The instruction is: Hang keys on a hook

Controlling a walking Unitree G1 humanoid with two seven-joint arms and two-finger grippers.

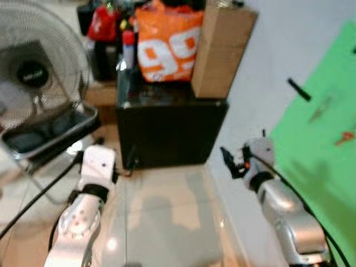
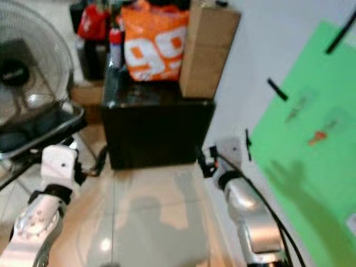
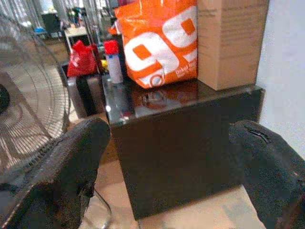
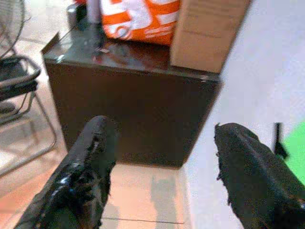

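the right gripper [image 4: 159, 176] has its two black fingers [image 4: 90, 167] spread wide with nothing between them, held low in front of the dark cabinet [image 1: 167, 130] and just beside the white wall [image 1: 261, 72]. the left gripper [image 3: 167, 176] is likewise spread and empty, facing the same cabinet from its other side, near the metal chair [image 1: 50, 136] and the standing fan [image 1: 33, 67].

on top of the cabinet stand an orange bag [image 1: 167, 41], a cardboard box [image 1: 219, 47] and a spray can with a red cap [image 1: 128, 50]. to the right of the cabinet, on the wall, hangs a green board [image 1: 322, 139]. a flat strip of black tape lies across its edge, and two small blurred shapes lie on the green below that: one greyish [image 1: 321, 108], one orange [image 1: 345, 136]. these may be the keys, or key tags, but the blur leaves it uncertain, and i cannot tell whether they hang or are stuck flat.

if they are keys, i judge them light, hard and stiff, a little slick on metal, and not fragile. the best hold is likely across the flat bow or the tag, leaving the ring free to slip over a hook.
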